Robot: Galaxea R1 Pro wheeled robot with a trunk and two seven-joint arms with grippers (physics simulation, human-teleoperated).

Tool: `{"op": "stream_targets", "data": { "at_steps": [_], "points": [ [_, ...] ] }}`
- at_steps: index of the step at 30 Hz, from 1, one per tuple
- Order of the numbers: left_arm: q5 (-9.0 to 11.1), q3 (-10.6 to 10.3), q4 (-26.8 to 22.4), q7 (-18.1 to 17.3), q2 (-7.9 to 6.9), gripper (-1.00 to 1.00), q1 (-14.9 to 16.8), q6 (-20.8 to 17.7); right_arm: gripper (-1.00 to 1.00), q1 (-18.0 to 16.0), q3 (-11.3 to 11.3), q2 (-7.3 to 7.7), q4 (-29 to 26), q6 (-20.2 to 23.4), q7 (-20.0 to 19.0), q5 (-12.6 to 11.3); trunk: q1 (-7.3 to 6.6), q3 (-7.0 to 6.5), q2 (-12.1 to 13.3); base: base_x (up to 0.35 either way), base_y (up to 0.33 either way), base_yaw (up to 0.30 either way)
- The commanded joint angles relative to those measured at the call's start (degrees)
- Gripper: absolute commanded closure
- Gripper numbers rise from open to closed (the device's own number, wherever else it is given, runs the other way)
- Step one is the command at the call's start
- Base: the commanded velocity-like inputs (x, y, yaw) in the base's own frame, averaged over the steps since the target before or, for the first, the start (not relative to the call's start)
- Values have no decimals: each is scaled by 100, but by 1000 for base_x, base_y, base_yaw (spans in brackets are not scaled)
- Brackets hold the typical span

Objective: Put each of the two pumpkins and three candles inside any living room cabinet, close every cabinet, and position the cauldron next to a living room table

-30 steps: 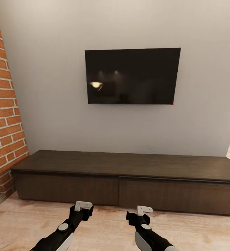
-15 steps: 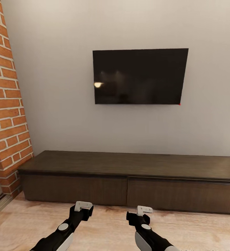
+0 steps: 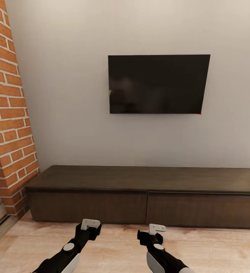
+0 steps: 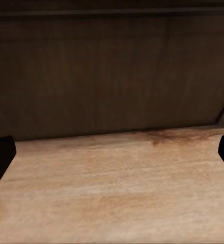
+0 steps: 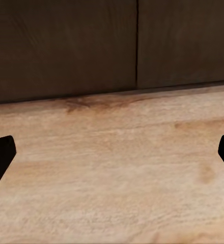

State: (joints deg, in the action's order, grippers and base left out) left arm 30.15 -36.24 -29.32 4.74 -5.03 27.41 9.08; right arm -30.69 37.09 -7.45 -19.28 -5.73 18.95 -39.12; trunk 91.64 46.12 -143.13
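I face the cabinet point(image 3: 147, 193), its 2 fronts closed; my left gripper point(image 3: 90, 224) and right gripper point(image 3: 157, 228) hang released above the floor point(image 3: 117, 246).

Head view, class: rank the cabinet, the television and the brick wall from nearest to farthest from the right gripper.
1. Cabinet, on the floor just ahead of the right gripper.
2. Television, mounted on the wall above the cabinet.
3. Brick wall, far off to the left.

My view swung left: cabinet point(image 3: 147, 197), television point(image 3: 159, 84) and brick wall point(image 3: 9, 113) slid rightward in head view. Lamp glare on television screen gone. Nothing itself moved.
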Motion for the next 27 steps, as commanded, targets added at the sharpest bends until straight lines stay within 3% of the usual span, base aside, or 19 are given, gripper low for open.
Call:
{"op": "stream_targets", "data": {
  "at_steps": [1, 17, 27],
  "points": [
    [35, -47, -4, 45, -7, -100, 4, 21, -100, -7, 46, 0, 3, -33, 29, -61, -1, 6, -3, 0, 300, -4],
    [47, -17, -40, 35, -24, -100, 7, 24, -100, -7, 43, 3, -3, -52, 29, -61, -1, 6, -3, 18, 284, -1],
    [46, -13, -74, 16, -49, -100, 7, 13, -100, -6, 23, 14, 3, -51, 29, -66, -1, 6, -3, 261, 56, 0]
  ]
}}
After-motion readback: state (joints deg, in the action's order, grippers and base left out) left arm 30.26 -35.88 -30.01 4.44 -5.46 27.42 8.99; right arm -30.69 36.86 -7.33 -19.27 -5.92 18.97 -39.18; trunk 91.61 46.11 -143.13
